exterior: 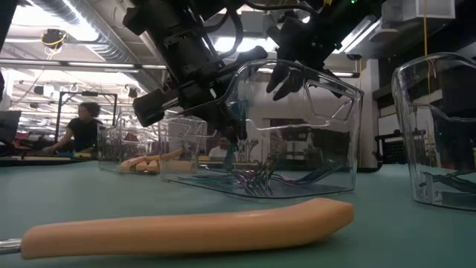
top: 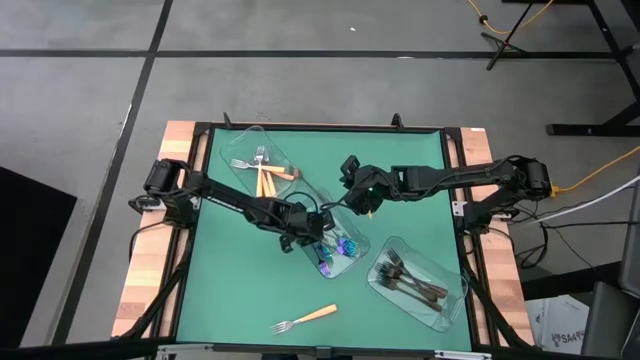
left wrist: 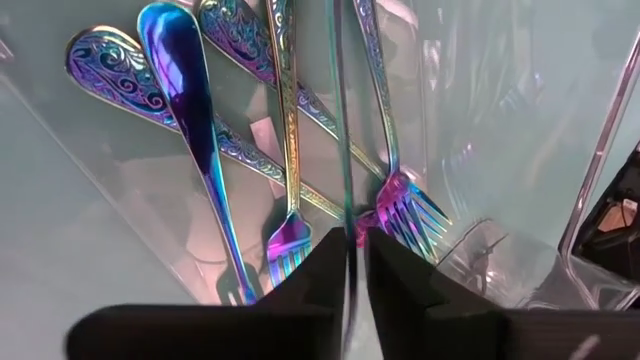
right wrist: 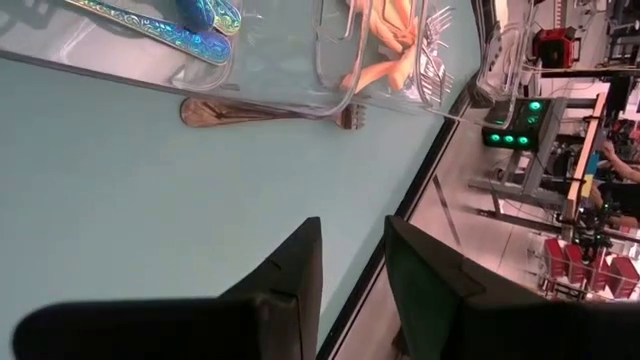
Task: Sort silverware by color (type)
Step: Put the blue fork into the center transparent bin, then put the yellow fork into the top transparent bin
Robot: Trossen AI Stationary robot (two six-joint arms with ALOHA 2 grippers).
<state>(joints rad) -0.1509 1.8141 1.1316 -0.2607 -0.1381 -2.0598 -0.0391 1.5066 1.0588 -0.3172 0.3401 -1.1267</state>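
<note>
We find the left end effector (left wrist: 350, 285) barely parted above iridescent forks (left wrist: 290, 240) in the middle tray (top: 352, 262); its fingers could snag the wall. The right end effector (right wrist: 352, 285) waits, parted, empty

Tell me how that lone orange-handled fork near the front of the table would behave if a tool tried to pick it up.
The orange-handled fork lies flat on the mat, so getting under it looks awkward. Its smooth, rounded handle may slip or roll between fingers. It looks stiff and probably light.
</note>
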